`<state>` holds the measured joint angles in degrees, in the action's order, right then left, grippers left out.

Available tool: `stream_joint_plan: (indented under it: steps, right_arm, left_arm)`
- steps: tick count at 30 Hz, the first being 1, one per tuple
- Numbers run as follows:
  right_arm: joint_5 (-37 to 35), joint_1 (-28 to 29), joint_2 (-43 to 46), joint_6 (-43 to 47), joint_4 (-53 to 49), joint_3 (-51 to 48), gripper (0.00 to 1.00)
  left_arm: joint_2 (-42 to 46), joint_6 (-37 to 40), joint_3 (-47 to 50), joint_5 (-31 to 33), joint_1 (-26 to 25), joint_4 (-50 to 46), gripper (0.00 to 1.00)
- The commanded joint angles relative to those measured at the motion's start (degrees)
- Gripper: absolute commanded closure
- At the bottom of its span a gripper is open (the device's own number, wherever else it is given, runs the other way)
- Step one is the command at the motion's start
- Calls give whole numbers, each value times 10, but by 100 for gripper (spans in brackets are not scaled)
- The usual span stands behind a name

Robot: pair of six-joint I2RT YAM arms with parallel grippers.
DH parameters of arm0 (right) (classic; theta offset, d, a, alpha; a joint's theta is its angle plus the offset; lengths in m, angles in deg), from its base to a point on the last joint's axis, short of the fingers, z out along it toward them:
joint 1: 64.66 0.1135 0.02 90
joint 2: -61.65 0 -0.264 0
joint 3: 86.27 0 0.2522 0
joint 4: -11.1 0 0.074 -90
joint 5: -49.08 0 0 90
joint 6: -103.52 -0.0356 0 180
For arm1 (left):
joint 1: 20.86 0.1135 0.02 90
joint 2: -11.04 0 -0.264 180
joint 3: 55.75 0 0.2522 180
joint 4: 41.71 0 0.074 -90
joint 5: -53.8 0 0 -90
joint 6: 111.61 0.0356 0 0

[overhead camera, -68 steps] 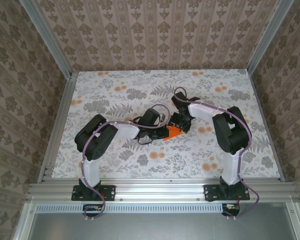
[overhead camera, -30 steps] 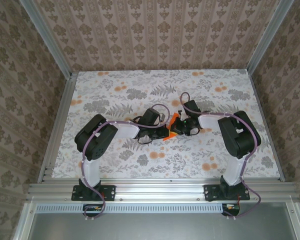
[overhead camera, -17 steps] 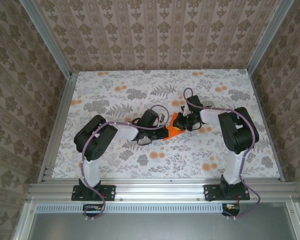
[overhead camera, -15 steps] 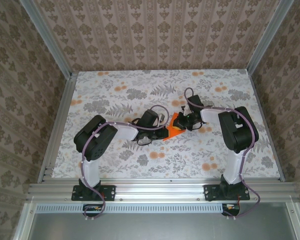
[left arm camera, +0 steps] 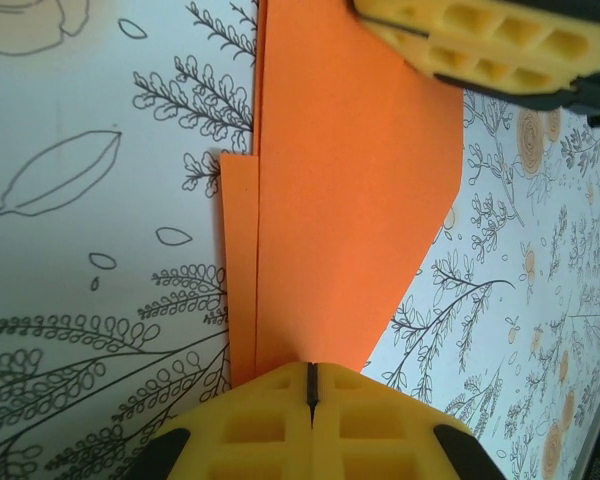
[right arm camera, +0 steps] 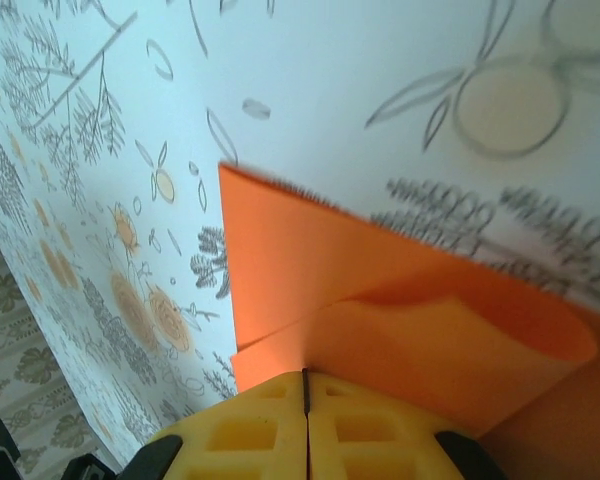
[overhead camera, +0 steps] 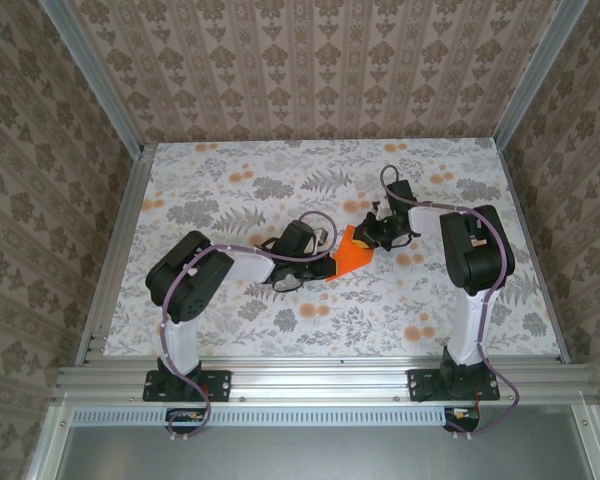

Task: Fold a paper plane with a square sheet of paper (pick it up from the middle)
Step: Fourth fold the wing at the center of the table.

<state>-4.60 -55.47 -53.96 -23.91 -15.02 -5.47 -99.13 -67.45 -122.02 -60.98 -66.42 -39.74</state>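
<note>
1. Sheet of paper: bright orange and partly folded, its outline no longer square. It lies near the middle of the counter, between the two tools. The left wrist view shows one layer lapped over another along a straight crease, with one corner cut aslant.
2. Left tool: the pads are pressed together with no gap, pinching the near-left end of the paper at the crease line. This is probably an anchor, so the sheet cannot slide while its other end is worked.
3. Right tool: the pads are closed tight on the far-right end. A loose flap bulges up beside them in a soft curl. The fold there looks unfinished, because the curl has not been flattened into a crease.
4. Containers: none listed. The paper rests directly on the flower-printed counter.
5. Stage, as judged: mid-fold, with no pointed dart formed yet.
</note>
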Motion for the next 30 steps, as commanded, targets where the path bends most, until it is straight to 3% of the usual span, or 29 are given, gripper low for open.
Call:
stream_joint_plan:
  steps: [1,11,17,23,30]
  right_arm:
    - [-90,-31,-25,16,-3,27,92]
    - [-81,-63,-33,32,-19,82,91]
    - [-49,-53,71,35,-6,39,88]
    - [-44,-1,152,11,17,-72,88]
    - [-42,80,124,-21,58,-114,89]
  left_arm:
    - [-24,12,49,16,5,-166,100]
    - [-24,12,45,17,4,-171,100]
    - [-25,11,36,17,3,-173,100]
    - [-28,11,34,16,3,-168,100]
    - [-29,12,29,13,3,-169,100]
